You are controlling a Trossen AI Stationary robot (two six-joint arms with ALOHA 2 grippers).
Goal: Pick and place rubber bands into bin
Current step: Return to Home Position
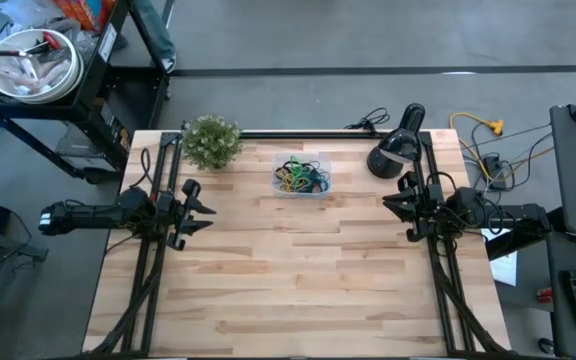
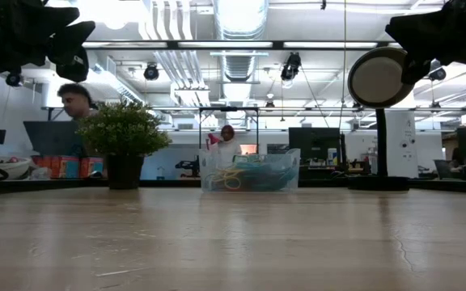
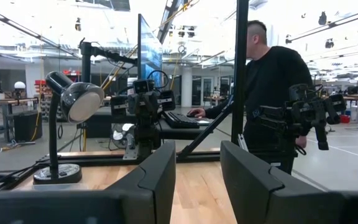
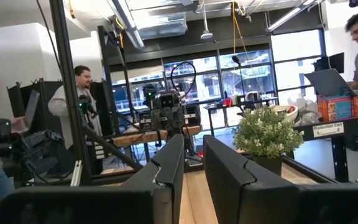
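Observation:
The clear bin (image 1: 301, 176) rests on its base at the far middle of the table and shows in the low view as a see-through tub (image 2: 250, 171). Coloured rubber bands (image 1: 299, 179) lie piled inside it, yellow, green and blue loops (image 2: 235, 177) visible through its wall. I see no loose bands on the tabletop. My left gripper (image 1: 200, 207) hovers open above the table's left side, fingers pointing right (image 3: 197, 155). My right gripper (image 1: 396, 205) hovers open above the right side, pointing left (image 4: 193, 149). Both stand well away from the bin.
A small potted plant (image 1: 211, 141) stands at the far left, just left of the bin. A black desk lamp (image 1: 396, 150) stands at the far right. Bare wooden tabletop (image 1: 298, 270) stretches between the arms and toward the near edge. People move in the room beyond.

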